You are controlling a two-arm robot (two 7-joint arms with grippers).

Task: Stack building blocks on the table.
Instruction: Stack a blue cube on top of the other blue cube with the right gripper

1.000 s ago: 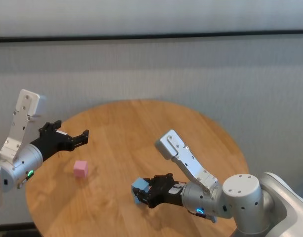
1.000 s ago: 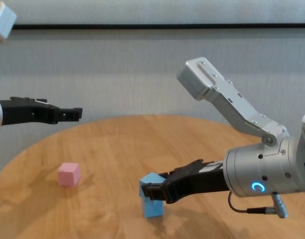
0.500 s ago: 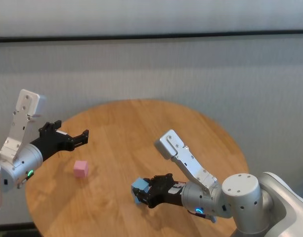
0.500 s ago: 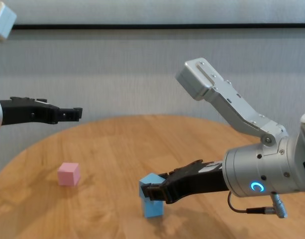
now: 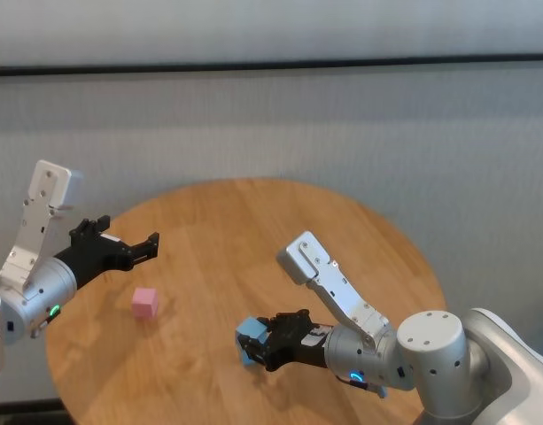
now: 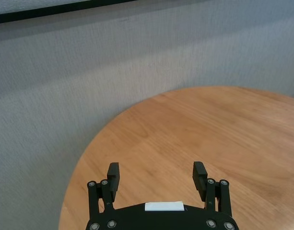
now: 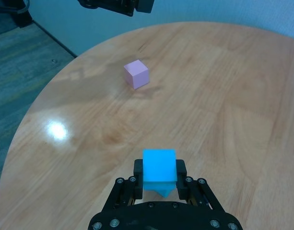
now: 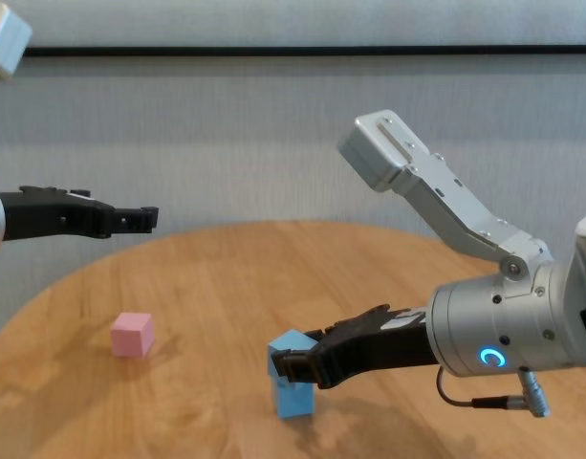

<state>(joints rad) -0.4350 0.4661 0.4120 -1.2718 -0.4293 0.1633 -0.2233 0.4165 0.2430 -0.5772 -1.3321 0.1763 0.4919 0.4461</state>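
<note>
My right gripper (image 8: 293, 365) is shut on a light blue block (image 8: 289, 346), holding it on top of a second light blue block (image 8: 293, 399) that stands on the table (image 8: 226, 287). The held block sits turned relative to the lower one. In the right wrist view the held block (image 7: 159, 165) fills the space between the fingers, with the lower block's corner (image 7: 162, 190) just showing beneath. The pale pink block (image 5: 145, 303) lies alone to the left, also in the chest view (image 8: 132, 334) and right wrist view (image 7: 137, 74). My left gripper (image 5: 153, 243) hangs open and empty above the table's left side.
The round wood table's edge (image 5: 58, 363) runs near the pink block on the left. A grey wall (image 5: 342, 133) stands behind the table. My right arm's forearm (image 5: 333, 288) reaches across the table's front right.
</note>
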